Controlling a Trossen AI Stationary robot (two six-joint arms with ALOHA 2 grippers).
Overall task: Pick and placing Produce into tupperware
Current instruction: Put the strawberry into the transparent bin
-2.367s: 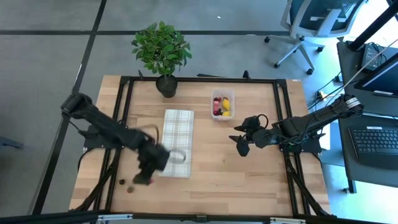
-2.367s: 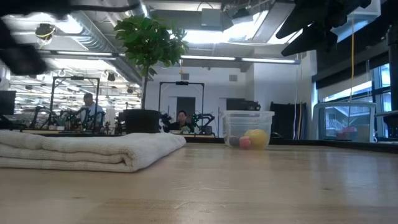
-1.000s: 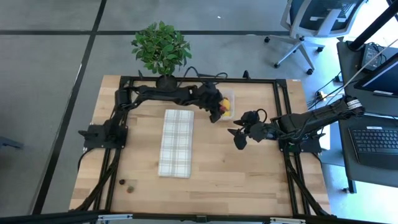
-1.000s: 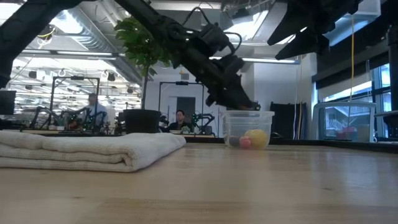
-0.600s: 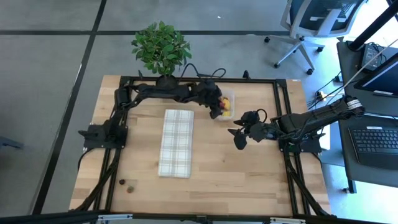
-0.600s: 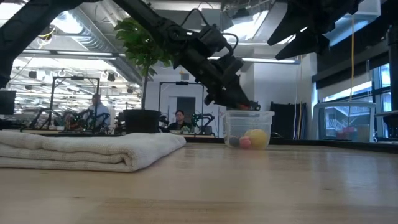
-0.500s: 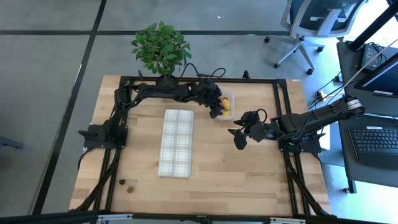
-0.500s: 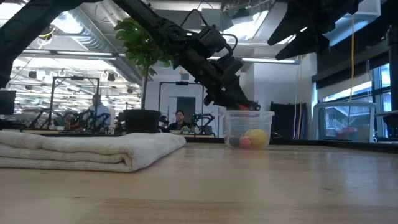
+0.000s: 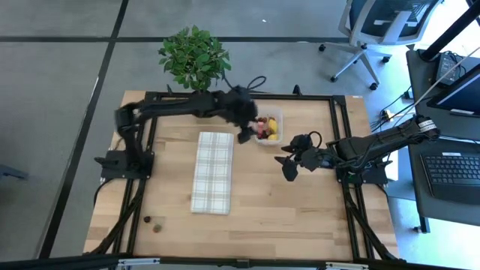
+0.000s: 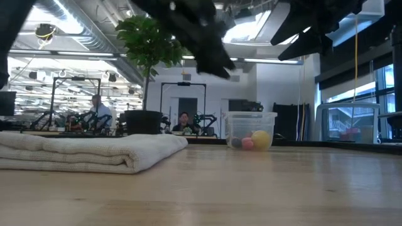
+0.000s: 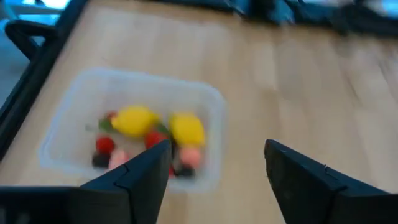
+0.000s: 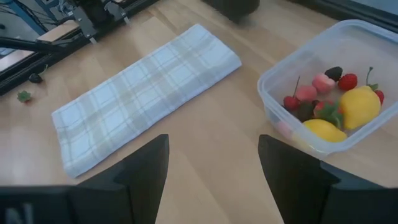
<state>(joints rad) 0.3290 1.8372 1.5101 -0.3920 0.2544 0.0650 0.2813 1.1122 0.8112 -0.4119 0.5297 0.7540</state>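
I note a potted plant [image 9: 195,64] at the table's [image 9: 300,202] far edge; checked cloth [image 9: 214,172] lies mid-table.

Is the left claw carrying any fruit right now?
No. In the left wrist view the left claw is open with nothing held between its fingers, and the fruit lies in the plastic container.

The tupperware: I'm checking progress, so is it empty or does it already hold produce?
Not empty. The tupperware holds two yellow pieces and several small red, pink and dark pieces, with room left above them.
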